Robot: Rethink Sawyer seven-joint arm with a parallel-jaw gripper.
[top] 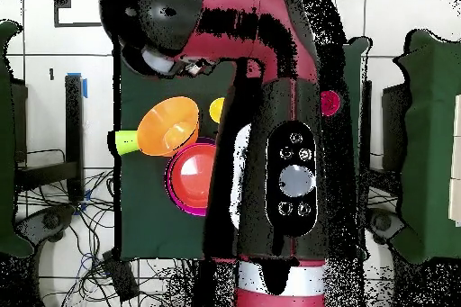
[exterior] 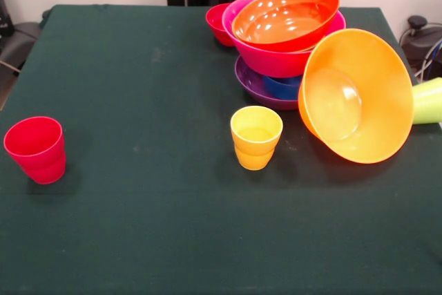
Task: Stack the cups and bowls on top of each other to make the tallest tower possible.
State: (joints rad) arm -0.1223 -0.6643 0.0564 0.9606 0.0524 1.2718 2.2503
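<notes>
A tower stands at the back right: a purple bowl at the bottom, a blue bowl in it, then a pink bowl and a red-orange bowl on top. Behind its left side sits a small red bowl. A light orange bowl leans on its side against the tower, mouth toward the camera. A lime green cup pokes out behind it. The yellow cup stands upright mid-table and the red cup at the left. The gripper is held high above the table, seen only from overhead.
A dark green cloth covers the table. Off the table's right edge lie cables and a dark device. From overhead the arm's red and black body hides much of the tabletop.
</notes>
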